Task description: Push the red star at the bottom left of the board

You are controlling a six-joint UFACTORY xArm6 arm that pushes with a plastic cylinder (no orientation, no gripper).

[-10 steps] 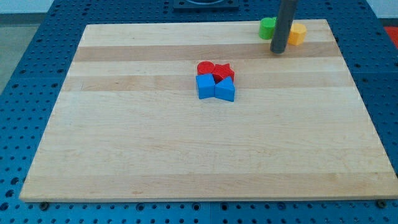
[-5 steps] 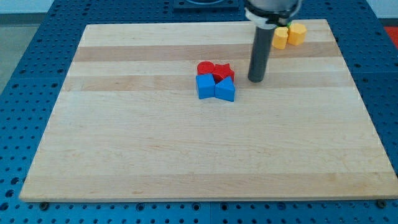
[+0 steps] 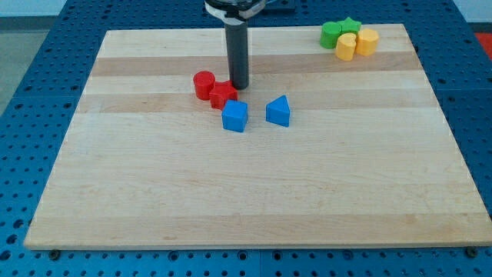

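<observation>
The red star (image 3: pixel 224 95) lies a little above the board's middle, touching a red cylinder (image 3: pixel 204 84) on its upper left. My tip (image 3: pixel 239 85) stands on the board against the star's upper right side. A blue cube (image 3: pixel 235 115) sits just below the star. A blue triangular block (image 3: pixel 278 111) lies apart, to the right of the cube.
The wooden board (image 3: pixel 254 192) rests on a blue perforated table. At the view's top right corner of the board a green cylinder (image 3: pixel 331 33), a green star (image 3: pixel 350 27) and two yellow blocks (image 3: pixel 347 47) (image 3: pixel 367 41) stand bunched together.
My tip has swept from the top right down and left into the cluster. The red star, red cylinder and blue cube slid left; the blue cube parted from the blue triangular block.
</observation>
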